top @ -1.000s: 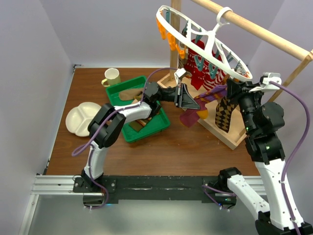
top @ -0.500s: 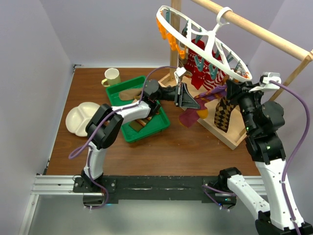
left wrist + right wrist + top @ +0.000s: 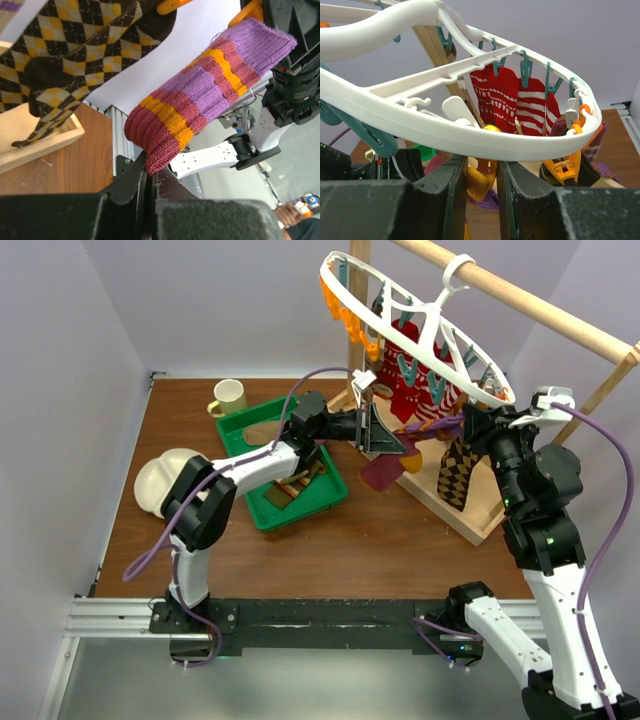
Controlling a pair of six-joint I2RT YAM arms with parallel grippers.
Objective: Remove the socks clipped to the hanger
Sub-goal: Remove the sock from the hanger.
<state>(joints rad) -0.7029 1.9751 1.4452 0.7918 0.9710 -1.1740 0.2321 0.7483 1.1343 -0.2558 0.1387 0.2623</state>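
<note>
Left wrist: left claw (image 3: 150, 176) grips the striped sock (image 3: 200, 95) partway down; right claw (image 3: 481, 170) pinches an orange clip (image 3: 481, 184)

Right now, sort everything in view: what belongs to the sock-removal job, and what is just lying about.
Job in hand:
hanger
striped sock, pinched in the left gripper
argyle sock
red socks
orange clip, between the right gripper fingers

Lying about:
green tray
mug
white plate
wooden stand
</note>
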